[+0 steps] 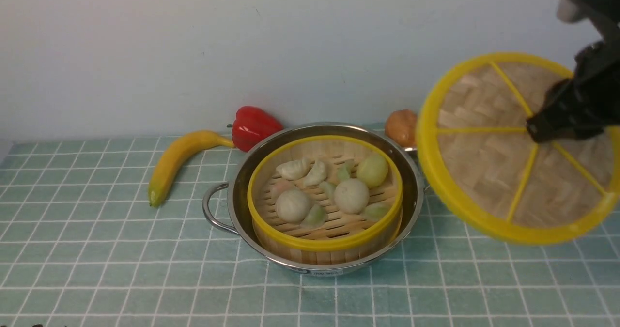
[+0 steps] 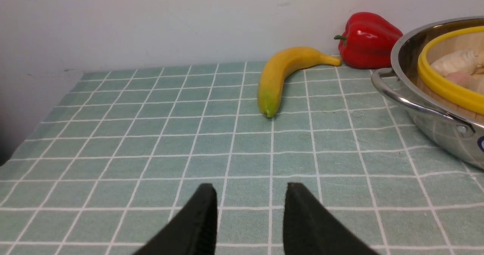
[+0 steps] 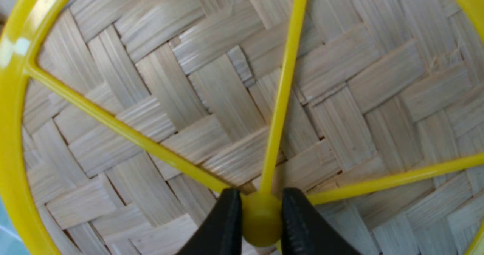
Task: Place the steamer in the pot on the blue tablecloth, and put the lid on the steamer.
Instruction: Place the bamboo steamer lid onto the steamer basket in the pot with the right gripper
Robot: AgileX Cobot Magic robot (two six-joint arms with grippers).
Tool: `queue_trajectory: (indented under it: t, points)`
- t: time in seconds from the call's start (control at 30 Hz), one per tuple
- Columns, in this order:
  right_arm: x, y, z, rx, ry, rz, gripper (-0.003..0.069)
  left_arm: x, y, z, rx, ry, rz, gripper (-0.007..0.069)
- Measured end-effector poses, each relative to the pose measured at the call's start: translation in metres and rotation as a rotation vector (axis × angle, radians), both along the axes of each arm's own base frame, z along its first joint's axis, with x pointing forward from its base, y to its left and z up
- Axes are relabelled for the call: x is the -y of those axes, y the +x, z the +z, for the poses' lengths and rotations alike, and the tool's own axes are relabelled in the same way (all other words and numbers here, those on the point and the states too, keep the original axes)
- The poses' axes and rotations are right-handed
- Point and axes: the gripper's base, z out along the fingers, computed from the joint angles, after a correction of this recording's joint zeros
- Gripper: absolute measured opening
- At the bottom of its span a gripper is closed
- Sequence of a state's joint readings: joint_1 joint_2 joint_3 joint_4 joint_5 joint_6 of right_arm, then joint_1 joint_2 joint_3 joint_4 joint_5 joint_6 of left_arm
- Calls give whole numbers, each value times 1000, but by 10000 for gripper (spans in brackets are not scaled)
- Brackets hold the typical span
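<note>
The steamer is seated inside the pot, its yellow rim ringed by the steel wall. The pot is set on the blue tablecloth that covers the tabletop. Pale dumplings and round buns are seen on the steamer's slatted floor.

The lid is not yet on the steamer. It is held aloft to the right of the pot and tilted steeply, so that its woven face and yellow spokes are turned toward the front camera. In that view its near edge overlaps the pot's right side.

The right arm is brought in from the upper right and angled down and leftward. The right claw is pinched on the lid's small centre knob, one black finger pressed against each side of it.

The left claw is held low over bare cloth, well apart from the pot (only its two fingertips are seen), and its jaws are spread with nothing between them.

A banana and a red pepper are laid behind the pot's left handle, and a brownish round item is partly hidden behind the lid.
</note>
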State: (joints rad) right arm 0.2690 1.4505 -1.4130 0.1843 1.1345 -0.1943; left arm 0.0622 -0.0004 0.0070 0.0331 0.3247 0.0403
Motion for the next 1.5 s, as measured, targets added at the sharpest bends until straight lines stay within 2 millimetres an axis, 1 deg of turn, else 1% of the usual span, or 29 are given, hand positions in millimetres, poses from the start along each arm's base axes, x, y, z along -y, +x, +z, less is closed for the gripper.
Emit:
queue_trajectory:
  t: [0.03,0.07,0.1,0.2,0.3,0.33,0.37,0.43,0.57,0.67,0.73,0.77,0.8,0.87,0.97,1.13,1.5]
  points:
    - [-9,6,6,23,29,53,147,0,0,0,0,0,0,243]
    - [-11,7,7,28,29,68,147,0,0,0,0,0,0,243]
    - [-18,11,9,40,39,106,147,0,0,0,0,0,0,243]
    - [-47,26,8,64,32,228,147,0,0,0,0,0,0,243]
    - [-76,42,-7,47,2,311,147,0,0,0,0,1,0,243]
    - [-81,43,-9,44,-5,326,147,0,0,0,0,1,0,243]
    - [-96,48,-21,32,-41,365,147,0,0,0,0,1,0,243]
    - [-113,55,-38,19,-107,413,147,0,0,0,0,1,0,243]
    - [-137,61,-55,45,-164,467,147,0,0,0,0,1,0,243]
    - [-152,65,-61,89,-185,493,147,0,0,0,0,1,0,243]
    - [-158,68,-65,106,-194,499,147,0,0,0,0,1,0,243]
    - [-158,68,-65,107,-194,499,147,0,0,0,0,1,0,243]
    - [-159,71,-71,105,-202,499,147,0,0,0,0,1,0,243]
    - [-160,73,-75,98,-207,500,147,0,0,0,0,1,0,243]
    - [-161,74,-78,98,-207,499,147,0,0,0,0,1,0,243]
    - [-162,76,-77,116,-200,496,147,0,0,0,0,1,0,243]
    - [-161,74,-77,98,-205,499,147,0,0,0,0,1,0,243]
